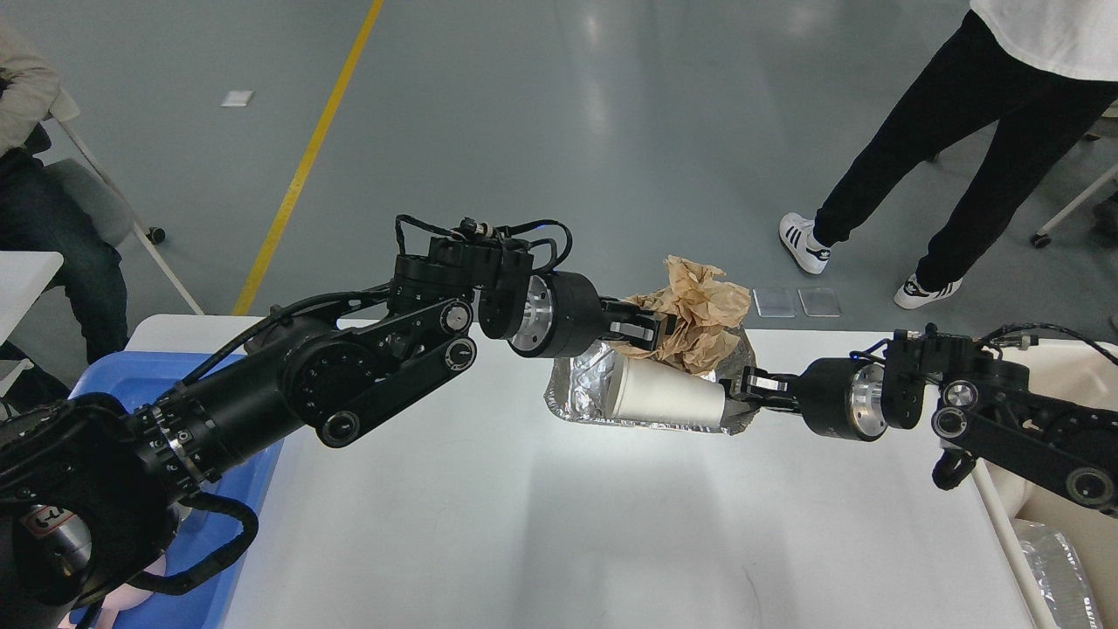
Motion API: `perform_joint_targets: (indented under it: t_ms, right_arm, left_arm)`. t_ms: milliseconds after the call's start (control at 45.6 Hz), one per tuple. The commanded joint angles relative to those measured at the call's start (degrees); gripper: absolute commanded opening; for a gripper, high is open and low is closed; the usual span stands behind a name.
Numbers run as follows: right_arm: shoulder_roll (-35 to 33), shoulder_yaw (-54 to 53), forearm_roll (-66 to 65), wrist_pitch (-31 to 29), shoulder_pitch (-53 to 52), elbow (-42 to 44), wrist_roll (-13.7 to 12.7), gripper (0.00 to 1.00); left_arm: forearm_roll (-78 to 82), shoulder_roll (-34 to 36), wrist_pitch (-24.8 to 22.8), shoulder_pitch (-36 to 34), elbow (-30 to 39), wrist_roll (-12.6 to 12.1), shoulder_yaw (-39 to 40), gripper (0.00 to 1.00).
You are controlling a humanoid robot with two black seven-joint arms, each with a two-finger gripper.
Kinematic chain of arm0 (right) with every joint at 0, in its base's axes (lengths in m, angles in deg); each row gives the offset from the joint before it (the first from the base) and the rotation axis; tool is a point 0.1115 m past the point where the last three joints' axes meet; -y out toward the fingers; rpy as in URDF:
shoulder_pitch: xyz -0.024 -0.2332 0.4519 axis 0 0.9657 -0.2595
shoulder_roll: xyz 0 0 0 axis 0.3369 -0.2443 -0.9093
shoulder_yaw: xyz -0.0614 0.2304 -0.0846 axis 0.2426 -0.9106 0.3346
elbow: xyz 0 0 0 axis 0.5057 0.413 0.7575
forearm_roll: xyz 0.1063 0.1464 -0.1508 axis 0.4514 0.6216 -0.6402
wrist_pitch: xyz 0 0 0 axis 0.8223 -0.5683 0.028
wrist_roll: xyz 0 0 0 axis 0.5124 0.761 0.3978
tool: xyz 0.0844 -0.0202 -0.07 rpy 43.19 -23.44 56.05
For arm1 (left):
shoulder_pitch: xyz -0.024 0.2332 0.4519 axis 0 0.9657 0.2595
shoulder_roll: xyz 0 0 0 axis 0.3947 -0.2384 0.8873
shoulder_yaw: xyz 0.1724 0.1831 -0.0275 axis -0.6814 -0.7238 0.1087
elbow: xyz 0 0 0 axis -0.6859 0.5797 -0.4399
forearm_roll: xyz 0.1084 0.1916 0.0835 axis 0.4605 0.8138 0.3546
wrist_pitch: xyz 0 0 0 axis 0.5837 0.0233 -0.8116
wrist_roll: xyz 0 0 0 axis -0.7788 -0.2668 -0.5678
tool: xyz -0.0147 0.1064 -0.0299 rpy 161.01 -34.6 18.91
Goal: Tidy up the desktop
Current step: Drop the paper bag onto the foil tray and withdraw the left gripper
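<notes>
1. The desktop (524, 524) filled the lower middle of the frame, white and matte, with its far edge running across the centre.
2. The left gripper (657, 334), reaching in from the lower left, was clamped on a crumpled brown paper (699, 310) held just above centre.
3. The right gripper (736, 391), coming in from the right edge, pinched the right rim of a foil tray (581, 384) at centre frame.
4. A white paper cup (668, 400) lay on its side inside the foil tray, its mouth toward the left; the brown paper hung over the tray's far side and hid its back rim.
5. A blue tray (253, 472) sat at the lower left, largely covered by the left arm.
6. A cream bin (1066, 515) stood at the right edge, partly behind the right arm, with crinkled foil (1052, 568) showing in the lower right corner.
7. A standing person's legs (943, 140) occupied the upper right on the grey floor; a seated person (35, 175) showed at the upper left.
</notes>
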Motion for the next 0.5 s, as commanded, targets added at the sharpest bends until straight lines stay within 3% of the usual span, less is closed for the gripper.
perform_joint_targets:
  t_ms: [0, 263, 482]
  right_arm:
    - [0.00, -0.05, 0.00, -0.03, 0.00, 0.09, 0.00, 0.00]
    - [-0.26, -0.05, 0.09, 0.06, 0.26, 0.09, 0.09, 0.00]
    - [-0.52, -0.49, 0.09, 0.06, 1.05, 0.09, 0.09, 0.00]
  left_arm:
    - [-0.15, 0.18, -1.49, -0.03, 0.08, -0.07, 0.09, 0.97]
    - [-3.74, 0.79, -2.02, -0.29, 0.43, 0.02, 2.19, 0.97]
    - [-16.40, 4.13, -1.50, -0.29, 1.22, -0.07, 11.85, 0.97]
